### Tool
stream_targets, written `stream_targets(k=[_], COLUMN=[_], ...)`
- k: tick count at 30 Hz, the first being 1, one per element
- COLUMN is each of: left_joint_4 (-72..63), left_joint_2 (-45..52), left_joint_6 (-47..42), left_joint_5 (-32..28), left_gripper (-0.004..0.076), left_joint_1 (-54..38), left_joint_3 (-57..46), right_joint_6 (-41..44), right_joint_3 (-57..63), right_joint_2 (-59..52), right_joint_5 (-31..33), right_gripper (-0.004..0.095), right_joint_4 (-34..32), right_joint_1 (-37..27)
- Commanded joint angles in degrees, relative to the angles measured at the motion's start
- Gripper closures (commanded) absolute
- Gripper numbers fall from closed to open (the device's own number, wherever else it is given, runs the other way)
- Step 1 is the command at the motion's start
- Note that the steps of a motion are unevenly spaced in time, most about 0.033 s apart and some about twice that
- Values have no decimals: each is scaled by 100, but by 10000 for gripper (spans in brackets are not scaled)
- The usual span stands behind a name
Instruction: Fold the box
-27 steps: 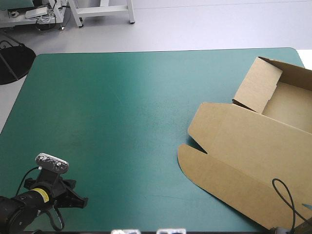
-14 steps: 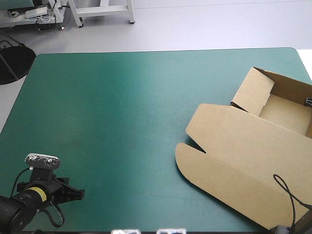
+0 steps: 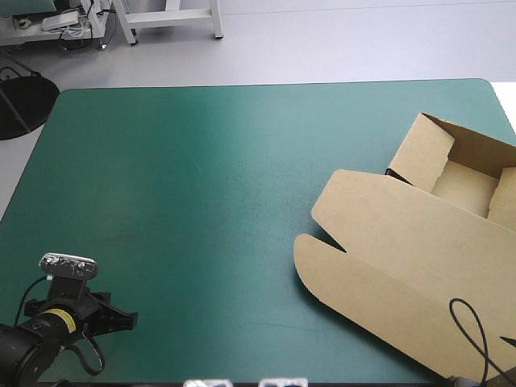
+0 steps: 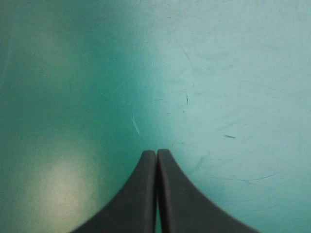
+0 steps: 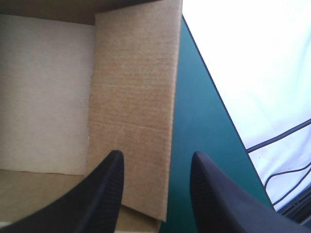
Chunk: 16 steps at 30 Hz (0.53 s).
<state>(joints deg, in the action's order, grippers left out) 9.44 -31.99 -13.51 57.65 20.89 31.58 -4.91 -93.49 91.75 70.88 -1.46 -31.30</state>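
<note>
Teal-green cover [image 3: 201, 177] ran wide and flat. At the cover's near left corner the left gripper [image 4: 156, 154] hung with its black fingers [image 4: 180, 204] pressed together in one point, nothing between them. Farther in, against the cover's right edge, lay the box [image 3: 403, 234] — lid [image 3: 379, 266] flat on the near side, tray [image 3: 463, 181] with raised walls beyond. It looked like light, stiff board, likely to bend only at its creases; a flap's free edge seemed the place to hold. Only the right wrist view showed the right gripper [image 5: 156, 155], fingers apart — a side flap [image 5: 136, 97] ahead of the gap, beside the cover's right edge.
</note>
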Motion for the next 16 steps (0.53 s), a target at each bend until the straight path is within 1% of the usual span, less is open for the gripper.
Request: stream_targets(k=[1, 4, 5, 8, 10, 11, 13, 14, 16], left_joint_4=[79, 122, 182, 318, 307, 251, 183, 147, 84], left_joint_2=[-20, -20, -20, -20, -20, -20, -20, -20, -20], left_joint_6=[-17, -17, -17, -17, -5, 81, 345, 370, 370], left_joint_5=[-225, -245, -248, -248, -259, -259, -259, -259, -269], left_gripper=[733, 733, 732, 733, 733, 733, 733, 733, 733], left_joint_1=[21, 21, 21, 21, 21, 21, 21, 21, 21], left_joint_3=[148, 148, 148, 148, 148, 148, 148, 148, 148], right_joint_6=[-21, 63, 10, -225, -363, -428, -565, -575, -575], right_joint_3=[-155, -91, -11, 310, 560, 742, 1048, 1239, 1614], right_joint_2=[-805, -1320, -1556, -2188, -2547, -2813, -3195, -3408, -3813], right_joint_5=[68, 68, 68, 68, 68, 68, 42, -9, -72], right_gripper=[553, 602, 624, 705, 778, 829, 893, 920, 926], right_joint_4=[146, 707, 1048, 1643, 1685, 1662, 1575, 1539, 1535], right_joint_1=[-26, -26, -18, 171, 397, 610, 958, 1154, 1498])
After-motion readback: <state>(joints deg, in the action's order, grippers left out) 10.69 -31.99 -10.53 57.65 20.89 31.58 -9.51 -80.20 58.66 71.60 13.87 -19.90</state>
